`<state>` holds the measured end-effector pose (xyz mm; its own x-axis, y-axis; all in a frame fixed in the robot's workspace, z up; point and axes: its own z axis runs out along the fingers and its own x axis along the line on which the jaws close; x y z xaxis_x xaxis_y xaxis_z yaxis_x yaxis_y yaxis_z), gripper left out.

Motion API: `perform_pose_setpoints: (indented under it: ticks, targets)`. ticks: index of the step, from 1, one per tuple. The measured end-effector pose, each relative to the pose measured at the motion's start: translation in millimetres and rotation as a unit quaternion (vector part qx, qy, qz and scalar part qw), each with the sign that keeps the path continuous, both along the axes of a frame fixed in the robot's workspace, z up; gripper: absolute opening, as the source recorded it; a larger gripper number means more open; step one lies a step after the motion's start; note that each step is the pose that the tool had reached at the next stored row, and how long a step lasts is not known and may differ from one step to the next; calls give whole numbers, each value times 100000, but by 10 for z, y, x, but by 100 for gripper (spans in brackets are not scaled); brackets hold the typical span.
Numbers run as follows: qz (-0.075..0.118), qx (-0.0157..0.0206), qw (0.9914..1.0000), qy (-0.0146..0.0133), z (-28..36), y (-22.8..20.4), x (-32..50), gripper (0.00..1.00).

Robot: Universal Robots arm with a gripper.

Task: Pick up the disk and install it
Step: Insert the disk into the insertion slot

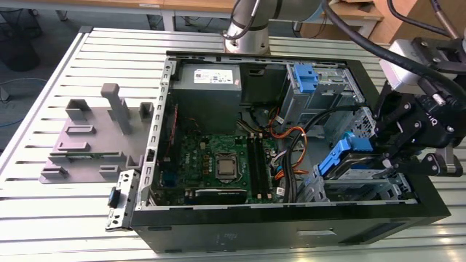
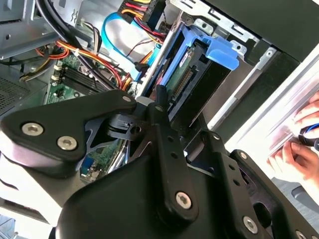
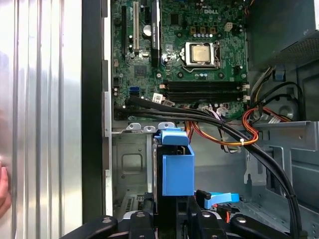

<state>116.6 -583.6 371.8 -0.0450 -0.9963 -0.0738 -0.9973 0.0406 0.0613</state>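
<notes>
Between the jaws, the disk [image 3: 177, 172]

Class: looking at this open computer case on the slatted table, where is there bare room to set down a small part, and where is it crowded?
Free: the slatted aluminium table between the grey plastic fixture and its far edge. Crowded: inside the black computer case, where the blue-framed disk sits beside tangled cables.

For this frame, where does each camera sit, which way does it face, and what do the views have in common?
Exterior view: off the arm, above the table, looking down into the open computer case; the arm and gripper sit at its right.
First wrist view: on the arm, looking past the gripper at the blue-bracketed disk and the motherboard.
Second wrist view: on the arm, close behind the gripper linkage, facing the disk; a person's hand at the edge.
Shared: all show the disk and gripper.
</notes>
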Motion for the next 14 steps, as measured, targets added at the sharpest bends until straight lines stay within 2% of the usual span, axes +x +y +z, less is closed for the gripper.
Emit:
perform_pose_setpoints:
  ticks: [8,14]
  targets:
    - [3,0,100000,4,-145,-2,-8,35]
    - [1,-1,100000,2,-158,-2,-8,35]
